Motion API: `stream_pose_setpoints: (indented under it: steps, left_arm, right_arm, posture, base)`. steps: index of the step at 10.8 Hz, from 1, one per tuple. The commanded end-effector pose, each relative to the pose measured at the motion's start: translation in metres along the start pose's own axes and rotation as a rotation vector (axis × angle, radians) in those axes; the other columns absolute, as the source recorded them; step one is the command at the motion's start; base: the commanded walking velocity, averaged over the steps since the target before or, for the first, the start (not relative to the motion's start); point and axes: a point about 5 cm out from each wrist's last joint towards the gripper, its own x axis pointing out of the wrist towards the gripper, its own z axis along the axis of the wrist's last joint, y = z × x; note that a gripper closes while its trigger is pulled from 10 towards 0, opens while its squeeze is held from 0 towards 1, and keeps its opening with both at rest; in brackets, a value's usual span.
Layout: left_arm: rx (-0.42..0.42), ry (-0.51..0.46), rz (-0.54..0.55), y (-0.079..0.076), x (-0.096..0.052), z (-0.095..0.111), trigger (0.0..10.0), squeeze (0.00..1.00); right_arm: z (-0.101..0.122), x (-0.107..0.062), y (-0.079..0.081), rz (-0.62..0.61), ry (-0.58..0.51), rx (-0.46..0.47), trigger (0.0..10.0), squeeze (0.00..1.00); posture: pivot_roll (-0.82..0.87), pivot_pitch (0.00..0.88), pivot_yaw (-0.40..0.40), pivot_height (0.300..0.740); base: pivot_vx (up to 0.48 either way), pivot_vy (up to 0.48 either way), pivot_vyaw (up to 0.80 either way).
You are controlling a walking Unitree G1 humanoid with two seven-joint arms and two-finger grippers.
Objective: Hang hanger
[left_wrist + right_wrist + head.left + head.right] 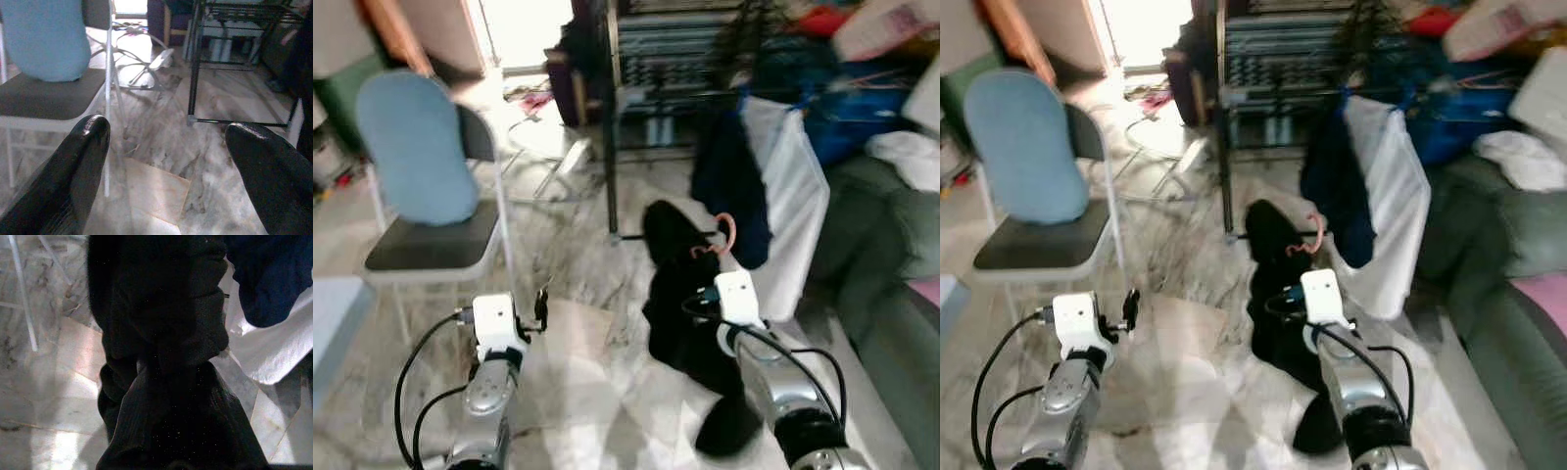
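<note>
The right hand (720,279) is out in front of the robot, carrying a black garment (680,294) on a pink hanger (720,240); the hook curls up just above and beyond the hand, and the cloth drops from it, clear of the floor (587,343). The hand's fingers are buried in the dark cloth, so I cannot tell for sure whether they are clenched on the hanger's neck, though the way the garment hangs there suggests a grip. Beyond the hand stands the black rack (612,117), with a navy garment (729,181) and a white one (793,211) already hanging just past and to the right of the hanger. The left hand (166,156) is released, fingers spread wide with nothing between them, held low with a chair (426,186) ahead of it. As I judge it, the pick-up is done and the carry is nearly there; what is left is to lift the hook up to the rail, set it over, and let go.
</note>
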Motion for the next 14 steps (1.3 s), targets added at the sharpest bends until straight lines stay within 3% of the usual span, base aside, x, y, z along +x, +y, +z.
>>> stream_pose_setpoints:
  steps: [1, 4, 10, 14]
  left_arm:
    - [0.001, 0.011, 0.014, 0.001, -0.002, -0.003, 10.0, 0.00]
    - [0.019, 0.004, 0.013, 0.001, 0.000, 0.001, 10.0, 0.00]
    - [0.055, 0.014, 0.029, 0.002, -0.004, 0.000, 10.0, 0.00]
    - [-0.005, 0.002, -0.045, -0.005, 0.003, 0.006, 10.0, 0.00]
  right_arm:
    - [0.009, 0.002, -0.003, -0.010, -0.038, -0.001, 10.0, 0.00]
    - [0.011, 0.003, -0.005, -0.018, -0.056, 0.007, 10.0, 0.00]
    - [0.011, 0.008, 0.002, -0.022, -0.080, 0.001, 10.0, 0.00]
    - [-0.004, 0.002, -0.019, -0.169, -0.047, 0.044, 10.0, 0.00]
  posture:
    - [-0.06, 0.000, 0.020, 0.740]
    - [-0.07, 0.000, 0.035, 0.740]
    - [-0.05, 0.000, 0.061, 0.740]
    - [-0.06, 0.000, 0.066, 0.740]
  base:
    - [0.000, 0.000, 0.00]
    - [0.000, 0.000, 0.00]
    - [0.000, 0.000, 0.80]
    - [0.000, 0.000, 0.00]
